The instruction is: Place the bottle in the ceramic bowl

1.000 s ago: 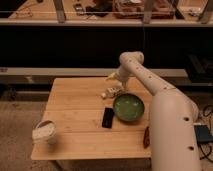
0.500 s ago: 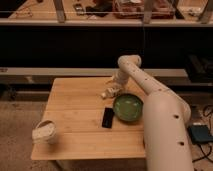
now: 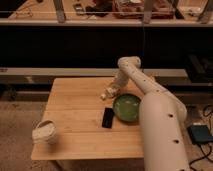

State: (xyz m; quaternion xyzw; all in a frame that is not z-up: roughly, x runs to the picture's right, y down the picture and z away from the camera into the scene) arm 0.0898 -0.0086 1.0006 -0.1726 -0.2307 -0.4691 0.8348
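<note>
The small whitish bottle [image 3: 106, 93] lies on the wooden table [image 3: 75, 110], just behind and to the left of the bowl. The glossy green ceramic bowl [image 3: 127, 108] sits on the right half of the table and holds nothing that I can see. My gripper [image 3: 113, 90] reaches down from the far side of the table and is right at the bottle's right end, low over the tabletop. I cannot tell whether it is touching the bottle. My white arm [image 3: 160, 125] crosses the right side of the view and hides the bowl's right edge.
A black flat phone [image 3: 107, 118] lies just left of the bowl. A whitish cylindrical cup [image 3: 45, 132] stands at the table's front left corner. Dark shelving [image 3: 75, 45] runs behind the table. A blue-grey device [image 3: 200, 134] lies on the floor at the right.
The gripper has come down to the bottle. The arm's lower part has swung closer and now covers the table's front right, including the red-brown object seen earlier.
</note>
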